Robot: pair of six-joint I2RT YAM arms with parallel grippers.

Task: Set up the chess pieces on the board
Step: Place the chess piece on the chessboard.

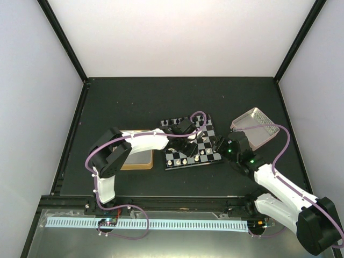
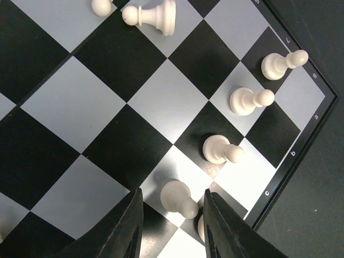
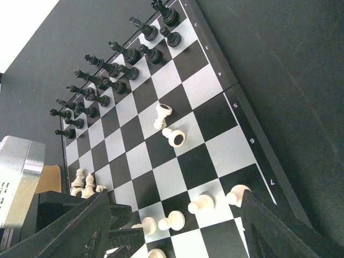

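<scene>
Your left gripper [image 2: 173,194]: fingers parted, straddling cream pawn [image 2: 180,198] standing near board [image 2: 161,99] edge, can't tell if touching. Your right gripper [image 3: 174,204]: spread wide, holding nothing, over board's cream side. Two cream pieces [image 3: 161,115] toppled mid-board.

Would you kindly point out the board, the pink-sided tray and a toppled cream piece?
board [image 3: 177,169]: right wrist view, a bare mid-board square.
pink-sided tray [image 1: 258,123]: top view, its bare floor.
toppled cream piece [image 3: 160,118]: right wrist view, its body.
</scene>
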